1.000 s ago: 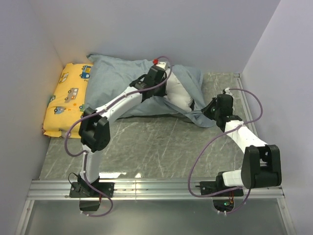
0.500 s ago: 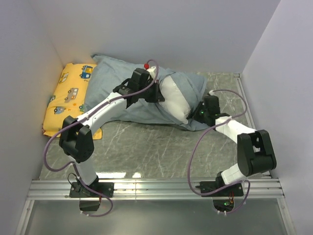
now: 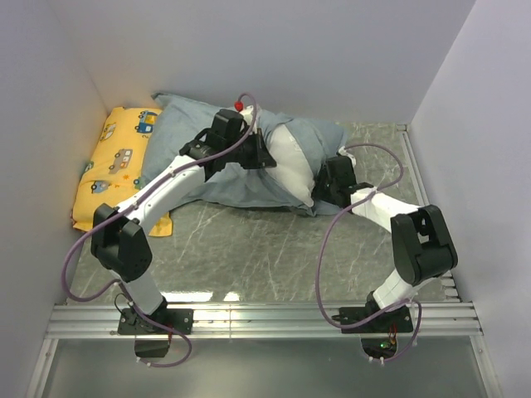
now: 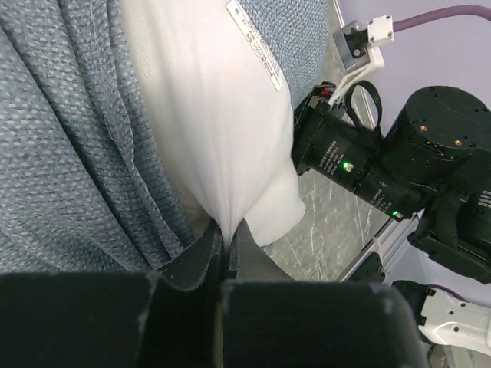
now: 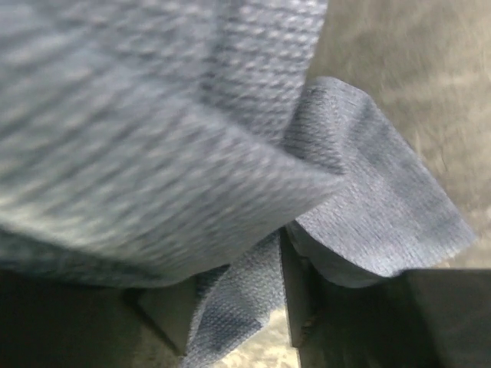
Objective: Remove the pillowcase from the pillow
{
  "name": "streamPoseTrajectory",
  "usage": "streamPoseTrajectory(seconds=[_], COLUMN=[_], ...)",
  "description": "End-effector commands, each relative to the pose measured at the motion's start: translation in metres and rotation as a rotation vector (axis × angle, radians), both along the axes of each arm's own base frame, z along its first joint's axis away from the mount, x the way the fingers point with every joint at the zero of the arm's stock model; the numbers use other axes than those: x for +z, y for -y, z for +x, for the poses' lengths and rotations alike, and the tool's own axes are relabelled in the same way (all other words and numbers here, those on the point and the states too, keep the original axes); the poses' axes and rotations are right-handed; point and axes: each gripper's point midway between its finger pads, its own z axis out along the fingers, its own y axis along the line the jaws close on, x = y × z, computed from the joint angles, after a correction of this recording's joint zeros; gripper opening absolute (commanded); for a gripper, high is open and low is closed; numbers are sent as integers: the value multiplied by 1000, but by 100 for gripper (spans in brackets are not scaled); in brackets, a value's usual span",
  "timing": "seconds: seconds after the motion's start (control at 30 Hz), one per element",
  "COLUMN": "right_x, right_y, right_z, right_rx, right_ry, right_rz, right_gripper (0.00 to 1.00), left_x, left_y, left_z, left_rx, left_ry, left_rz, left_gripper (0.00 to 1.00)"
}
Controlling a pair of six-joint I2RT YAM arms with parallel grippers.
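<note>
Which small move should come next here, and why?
Probably draw the left tool a little rightward, out of the opening: it pinches the exposed white pillow, the right tool is opening around a pillowcase fold, and most of the pillow is inside.

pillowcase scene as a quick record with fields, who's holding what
pillow: white, one end bare, the rest covered
pillowcase: grey-blue, bunched around the pillow
left pincer: shut on the pillow's bare white end
right pincer: a pillowcase fold lies in it, jaws opening
yellow cushion: beside the pillowcase, at the left wall
</note>
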Motion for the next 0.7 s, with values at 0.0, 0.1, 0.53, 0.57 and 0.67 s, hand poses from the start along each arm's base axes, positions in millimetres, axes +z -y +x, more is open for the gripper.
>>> streamPoseTrajectory(seconds=[0.0,0.1,0.53,0.57,0.67], right_x=[-2,12,105,105,100], right_y=[11,-2,7,10,24], right_z=[8,5,-20,-22,-27], right_rx=[-35,6,36,30,-3], right_ry=[13,57,209,204,192], right_rz=[-53,12,35,26,5], right_gripper=[55,63,75,75,77], left_x=[180,164,18,14,-2], left_y=[-10,-5,-14,-16,-14], left_z=[-39,-39,-66,-67,-75], left_rx=[-73,-99,-71,-67,-75], left_ry=[318,268,35,33,12], left_rz=[-302,-283,-183,-180,-173], left_gripper=[0,0,0,1,1])
